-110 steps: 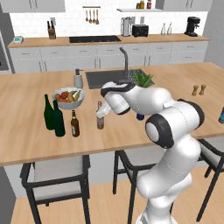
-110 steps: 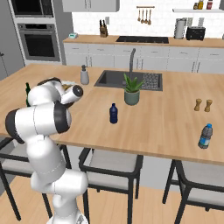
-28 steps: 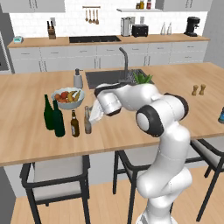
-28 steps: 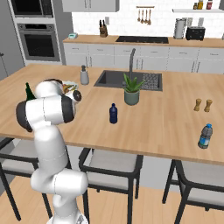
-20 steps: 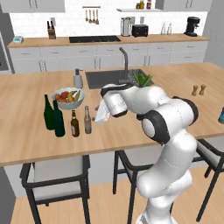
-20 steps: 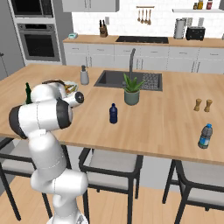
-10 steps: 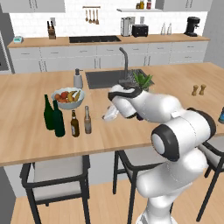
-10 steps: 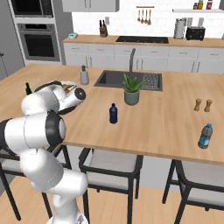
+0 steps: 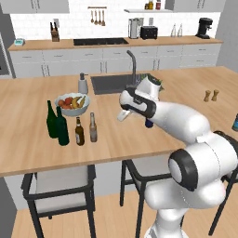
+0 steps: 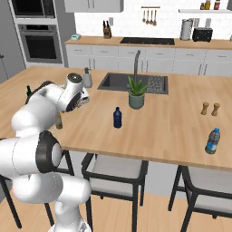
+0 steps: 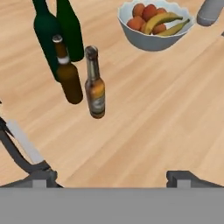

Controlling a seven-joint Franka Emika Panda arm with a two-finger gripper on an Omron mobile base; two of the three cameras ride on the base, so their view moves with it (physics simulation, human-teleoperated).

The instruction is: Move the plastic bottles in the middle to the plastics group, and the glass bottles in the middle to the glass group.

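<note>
Where the left base view looks over the desk (image 9: 28,153), two brown glass bottles (image 9: 80,131) are seen upright just beside the green glass group (image 9: 57,122). In the right base view, the blue plastic bottle (image 10: 117,118) is seen mid-desk, well apart from the plastics group (image 10: 212,141). In the hand view, the pincer (image 11: 111,179) is held spread apart, empty, above the wood.

Home kitchen, rendered. Wooden island counter (image 9: 28,148) with inset sink (image 9: 111,83) and tall faucet (image 9: 133,62); stools (image 9: 58,188) tucked below. Back wall: white cabinets (image 9: 116,58), cooktop (image 9: 100,42), toaster (image 9: 148,32), hanging utensils (image 9: 96,16). Wall oven (image 10: 41,43) at left.
</note>
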